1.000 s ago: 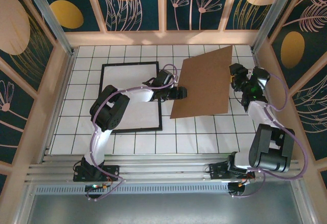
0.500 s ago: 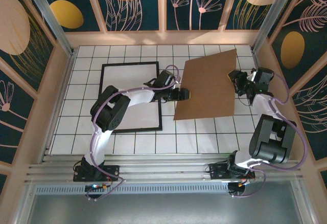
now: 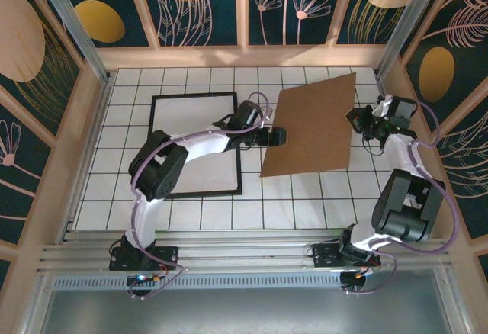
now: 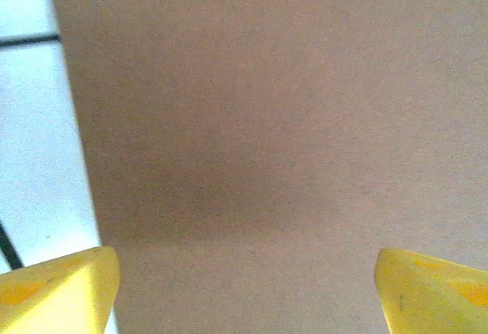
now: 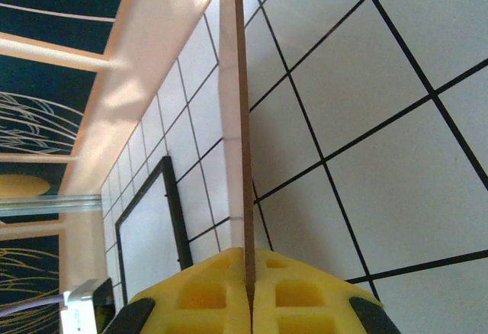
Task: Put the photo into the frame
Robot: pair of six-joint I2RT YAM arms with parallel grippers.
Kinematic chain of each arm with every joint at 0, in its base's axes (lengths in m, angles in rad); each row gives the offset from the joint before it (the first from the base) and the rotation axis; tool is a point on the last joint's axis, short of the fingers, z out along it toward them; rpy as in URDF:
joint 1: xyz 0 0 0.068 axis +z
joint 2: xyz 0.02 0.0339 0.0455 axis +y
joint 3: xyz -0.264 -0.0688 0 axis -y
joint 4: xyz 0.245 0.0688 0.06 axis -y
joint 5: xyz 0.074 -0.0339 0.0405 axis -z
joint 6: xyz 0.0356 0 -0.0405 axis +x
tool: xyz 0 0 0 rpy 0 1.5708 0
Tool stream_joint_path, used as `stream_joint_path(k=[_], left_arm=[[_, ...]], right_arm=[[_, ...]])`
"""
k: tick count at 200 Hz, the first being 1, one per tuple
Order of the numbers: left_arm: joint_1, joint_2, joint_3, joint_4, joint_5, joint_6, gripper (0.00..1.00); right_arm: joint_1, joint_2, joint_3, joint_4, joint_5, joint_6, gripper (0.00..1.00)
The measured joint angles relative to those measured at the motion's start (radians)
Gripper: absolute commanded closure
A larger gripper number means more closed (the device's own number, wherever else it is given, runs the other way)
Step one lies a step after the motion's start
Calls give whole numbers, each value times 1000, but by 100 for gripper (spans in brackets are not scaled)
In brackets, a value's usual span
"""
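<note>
Brown backing board held tilted over the tiles, beside the frame: the step of bringing it to the frame, I judge.
The right gripper is pressed together on the board's right edge, while the left gripper stands spread wide at its left edge, pinching nothing. The black frame lies flat on the table's left part. Next, the board probably must be carried over the frame.

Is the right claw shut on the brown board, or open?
Shut. The right gripper pinches the brown board edge-on between its yellow pads, with no gap.
</note>
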Motion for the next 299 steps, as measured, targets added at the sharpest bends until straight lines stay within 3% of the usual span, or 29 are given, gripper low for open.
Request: stream_joint_path(k=[61, 141, 181, 211, 231, 263, 299], left_arm=[[150, -282, -146, 98, 4, -38, 5], [286, -310, -181, 281, 243, -231, 5], [315, -322, -205, 385, 339, -296, 17], [327, -347, -249, 439, 365, -338, 37], [333, -354, -265, 488, 384, -370, 45], [341, -360, -283, 524, 396, -399, 54], [353, -376, -307, 538, 400, -403, 57]], right_arm=[[6, -125, -53, 252, -119, 249, 100], [166, -142, -76, 740, -272, 573, 100], [204, -110, -88, 862, -310, 628, 100], [209, -98, -121, 892, -320, 647, 100], [209, -84, -130, 905, -320, 650, 100], [209, -67, -136, 917, -317, 653, 100], [211, -49, -136, 927, -322, 653, 100]])
